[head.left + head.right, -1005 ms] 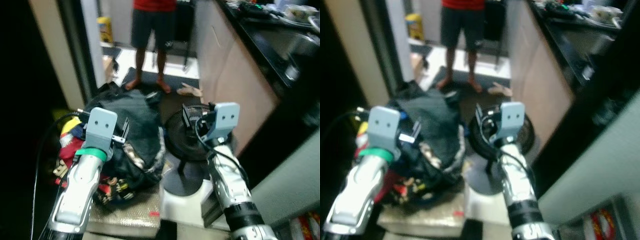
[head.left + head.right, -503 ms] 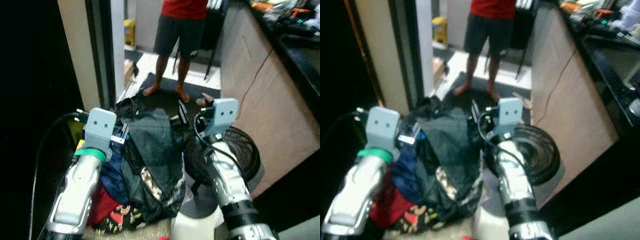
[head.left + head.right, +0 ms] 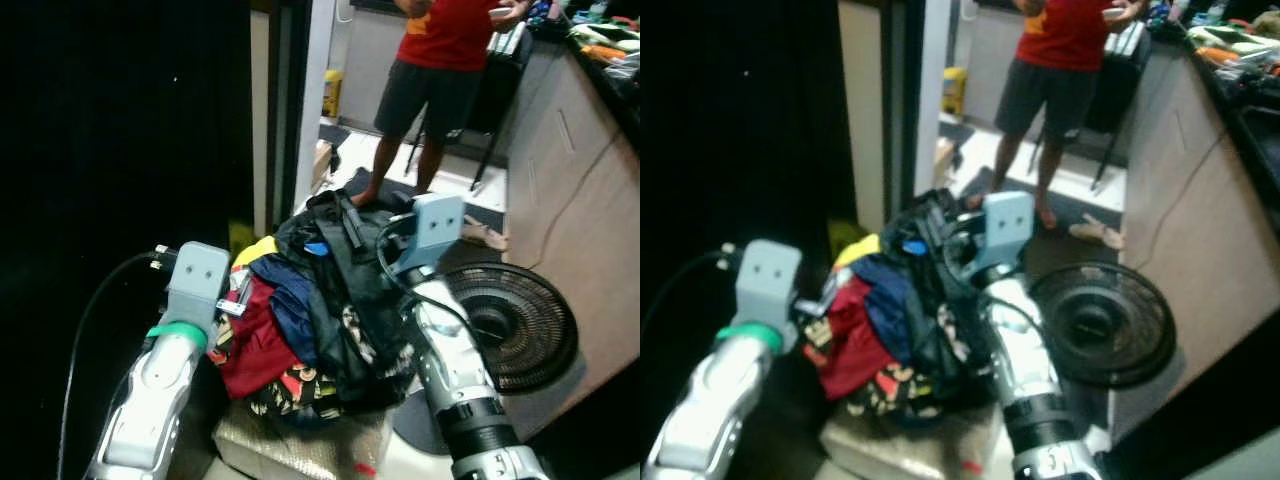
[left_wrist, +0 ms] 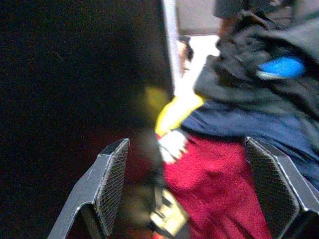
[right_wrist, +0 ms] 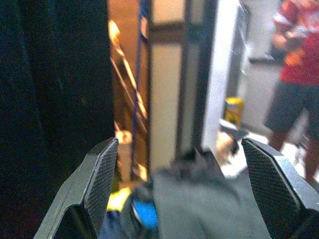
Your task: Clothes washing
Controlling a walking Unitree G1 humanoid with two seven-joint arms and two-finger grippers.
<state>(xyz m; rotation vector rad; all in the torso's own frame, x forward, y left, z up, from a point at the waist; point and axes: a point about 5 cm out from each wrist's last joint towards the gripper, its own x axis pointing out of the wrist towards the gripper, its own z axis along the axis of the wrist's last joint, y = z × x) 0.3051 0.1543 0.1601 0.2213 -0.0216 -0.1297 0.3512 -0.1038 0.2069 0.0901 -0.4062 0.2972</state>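
Observation:
A heap of clothes (image 3: 320, 310) lies on a box wrapped in bubble wrap on the floor in front of me. In it are a red garment (image 3: 255, 340), a navy one (image 3: 295, 300), a yellow one (image 3: 255, 250) and a dark grey one (image 3: 350, 265) on top. My left gripper (image 3: 237, 298) is open at the heap's left side, over the red garment (image 4: 214, 179). My right gripper (image 3: 355, 228) is open above the dark grey garment (image 5: 199, 209) at the heap's far right. Neither holds anything.
A black floor fan (image 3: 515, 325) stands right of the heap. A person (image 3: 440, 60) in a red shirt and dark shorts stands in the doorway beyond. A beige counter (image 3: 590, 160) runs along the right. A dark opening (image 3: 120, 130) is on the left, with a sandal (image 3: 487, 236) near the counter.
The camera has swung left and the whole picture has shifted right: the heap now sits centred and the fan further right. Both arms have moved a little, fingers still open.

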